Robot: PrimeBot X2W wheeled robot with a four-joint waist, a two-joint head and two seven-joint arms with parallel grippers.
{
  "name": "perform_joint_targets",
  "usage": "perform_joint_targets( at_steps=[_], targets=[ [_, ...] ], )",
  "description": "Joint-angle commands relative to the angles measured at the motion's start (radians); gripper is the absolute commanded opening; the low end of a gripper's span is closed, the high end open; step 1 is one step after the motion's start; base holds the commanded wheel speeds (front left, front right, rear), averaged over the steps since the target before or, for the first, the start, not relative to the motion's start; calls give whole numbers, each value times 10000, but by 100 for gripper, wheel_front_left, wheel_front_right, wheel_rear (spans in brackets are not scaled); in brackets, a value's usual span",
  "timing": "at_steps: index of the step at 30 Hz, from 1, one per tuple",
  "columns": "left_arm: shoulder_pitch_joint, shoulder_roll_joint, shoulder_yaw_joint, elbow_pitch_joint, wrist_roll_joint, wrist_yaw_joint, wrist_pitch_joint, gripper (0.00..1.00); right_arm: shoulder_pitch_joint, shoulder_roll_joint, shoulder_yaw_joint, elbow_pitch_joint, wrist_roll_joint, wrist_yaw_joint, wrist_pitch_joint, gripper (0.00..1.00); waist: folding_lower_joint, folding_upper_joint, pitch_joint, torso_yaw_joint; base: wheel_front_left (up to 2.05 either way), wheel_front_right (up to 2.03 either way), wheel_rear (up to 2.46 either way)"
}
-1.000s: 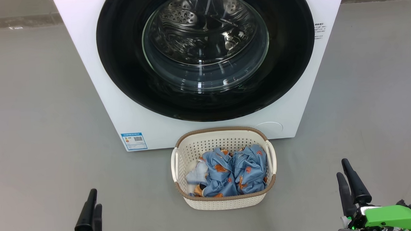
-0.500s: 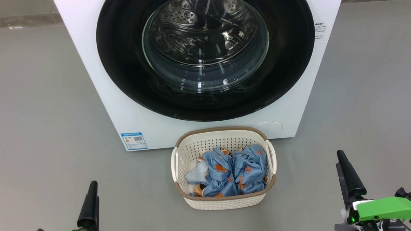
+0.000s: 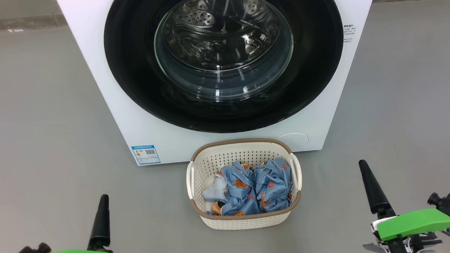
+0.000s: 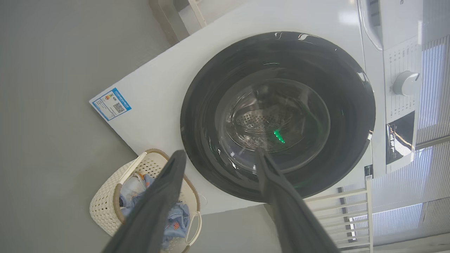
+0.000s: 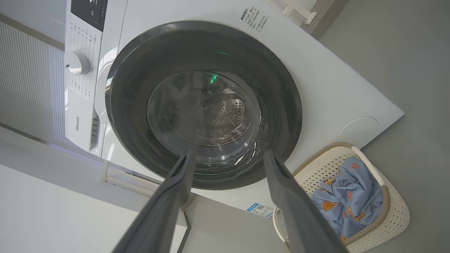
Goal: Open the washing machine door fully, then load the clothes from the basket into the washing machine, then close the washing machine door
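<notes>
Washing machine door (image 3: 133, 69) sits shut just behind the basket (image 3: 247, 221), clothes (image 3: 257, 189) piled inside. Left pincer (image 3: 104, 200) and right pincer (image 3: 362, 166) flank the basket, fingers spread and empty, pointing toward the door — the right reaches slightly further along the basket, so it is probably nearer.

The washing machine (image 3: 165, 143) is plain white, with a small blue label (image 3: 145, 154). The washing machine door (image 3: 134, 88) is glossy black around clear glass; behind it the drum (image 3: 202, 18) shows silvery steel dotted with holes. The basket (image 3: 243, 223) is cream-white — small perforations in a grid across its walls — with a brown woven-look rim. The clothes (image 3: 257, 189) are light blue printed with small orange figures, plus one paler piece. The floor (image 3: 41, 129) is flat grey. The left pincer (image 4: 219, 154) and right pincer (image 5: 227, 154) have dark grey-black fingers; a bright green cover (image 3: 415, 223) sits behind each.
</notes>
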Motion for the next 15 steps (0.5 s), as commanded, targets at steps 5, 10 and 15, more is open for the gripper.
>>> perform_joint_targets(
  at_steps=[5,10,15],
  targets=[
    [-491,190,160,-227,1437,7,-284,100,-584,-286,434,-327,-1545,9,-305,100,-1,0,-4,-5,0,0,0],
    [-555,206,156,-207,2696,154,-404,100,-628,-319,555,-295,-2291,9,-422,100,-1,0,7,-3,0,0,0],
    [-611,219,80,-227,4037,201,-584,100,-741,-367,588,-205,-3425,10,-598,100,-1,0,58,-7,0,0,0]
  ],
)
